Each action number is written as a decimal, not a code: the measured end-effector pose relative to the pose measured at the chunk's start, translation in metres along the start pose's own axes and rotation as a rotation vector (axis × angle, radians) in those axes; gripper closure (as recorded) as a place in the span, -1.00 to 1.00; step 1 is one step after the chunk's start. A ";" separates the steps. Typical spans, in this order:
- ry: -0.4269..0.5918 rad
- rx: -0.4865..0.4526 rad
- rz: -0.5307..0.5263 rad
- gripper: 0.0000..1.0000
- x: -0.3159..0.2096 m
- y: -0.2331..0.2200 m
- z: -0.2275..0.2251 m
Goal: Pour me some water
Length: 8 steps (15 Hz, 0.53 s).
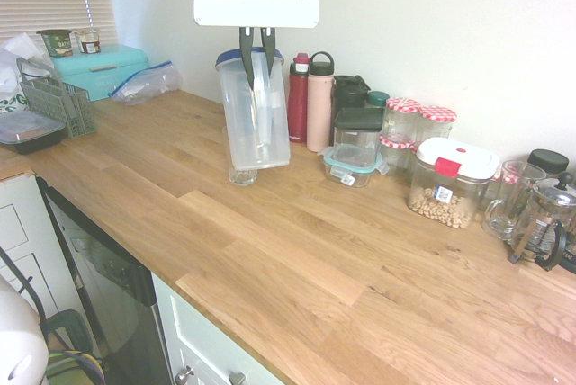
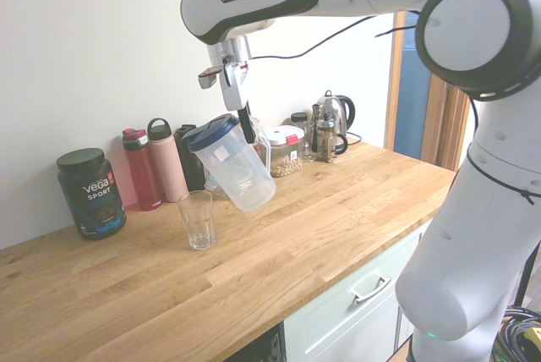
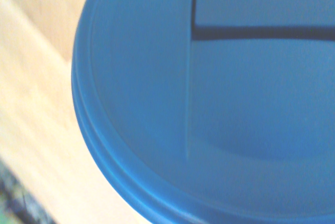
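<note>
Second exterior view shows the gripper point(image 2: 245, 122) clamped on the handle of the jug point(image 2: 232, 163), held in the air tilted lid-first toward the glass point(image 2: 197, 219), which stands on the counter point(image 2: 338, 218) just below and beside the lid.

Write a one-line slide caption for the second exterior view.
Gripper shut on a tilted blue-lidded pitcher, held in the air beside an empty glass on the wooden counter.

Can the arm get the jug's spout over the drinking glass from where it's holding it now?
Probably yes. The pincer is shut on the jug, which hangs tilted in the air just beside the glass. Nothing stands between them, and the bottles sit further back by the wall.
</note>
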State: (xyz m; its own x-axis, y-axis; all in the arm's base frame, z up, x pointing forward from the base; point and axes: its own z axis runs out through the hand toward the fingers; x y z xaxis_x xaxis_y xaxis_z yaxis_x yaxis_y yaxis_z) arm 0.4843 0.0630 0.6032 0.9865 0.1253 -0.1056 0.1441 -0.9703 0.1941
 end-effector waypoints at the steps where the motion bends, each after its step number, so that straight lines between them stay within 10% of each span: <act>1: -0.012 -0.048 -0.038 1.00 0.004 -0.006 -0.001; 8: -0.101 -0.390 -0.238 1.00 0.058 -0.051 0.034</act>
State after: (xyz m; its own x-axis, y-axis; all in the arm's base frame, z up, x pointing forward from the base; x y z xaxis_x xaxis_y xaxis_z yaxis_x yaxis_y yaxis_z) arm 0.5314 0.1131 0.5536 0.9125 0.2959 -0.2823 0.4035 -0.7643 0.5030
